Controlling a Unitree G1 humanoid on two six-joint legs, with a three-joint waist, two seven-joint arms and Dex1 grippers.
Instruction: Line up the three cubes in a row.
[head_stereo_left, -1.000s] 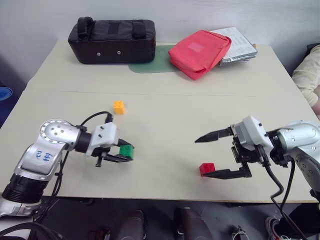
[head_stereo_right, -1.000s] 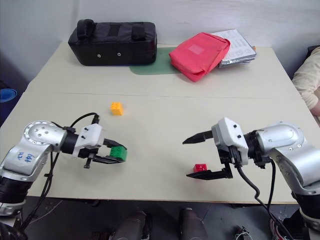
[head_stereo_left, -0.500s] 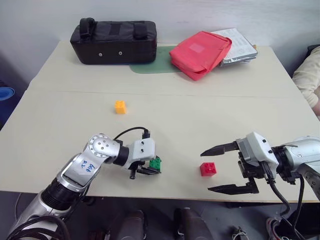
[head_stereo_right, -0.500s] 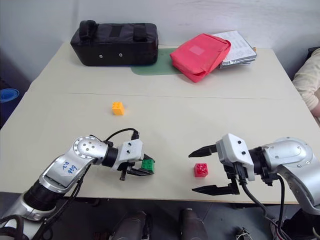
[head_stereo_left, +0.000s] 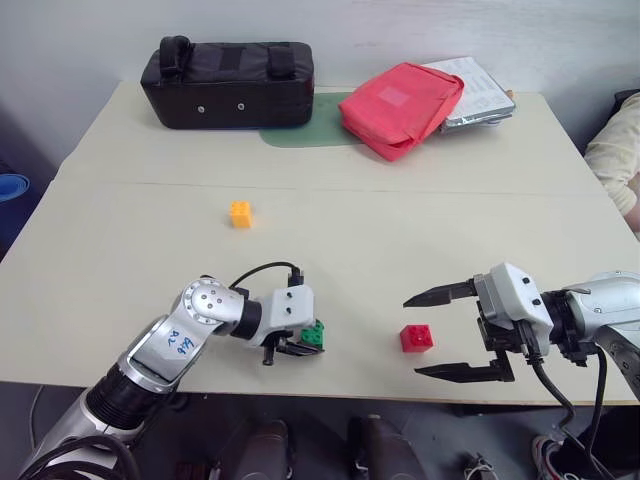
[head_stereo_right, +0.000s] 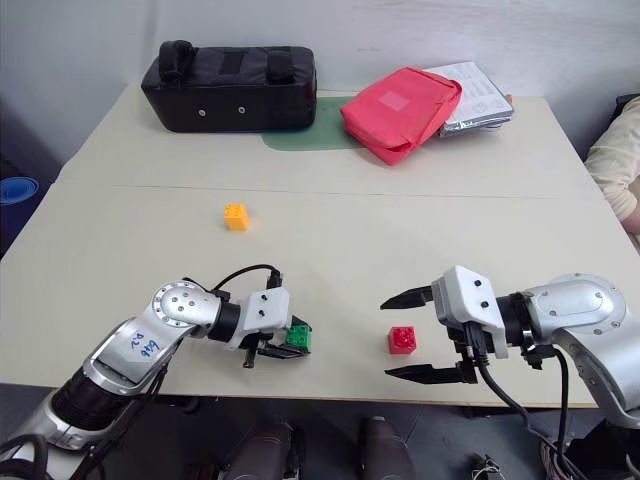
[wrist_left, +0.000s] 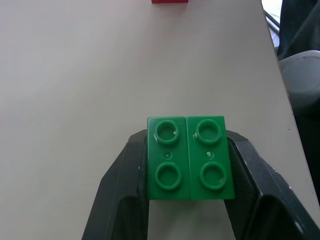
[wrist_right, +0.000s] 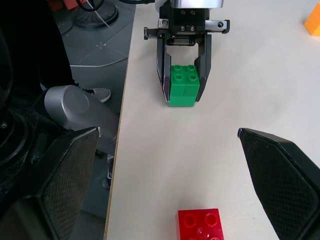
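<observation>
On the table, left gripper clamps green cube (red nearby).

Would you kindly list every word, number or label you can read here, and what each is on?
Blue handwritten marks on the left arm: too blurred to read.
Printed sheet behind the red pouch: print too small to read.
Pale patch on the pouch: nothing legible.
Cubes and black bag: no text.
</observation>
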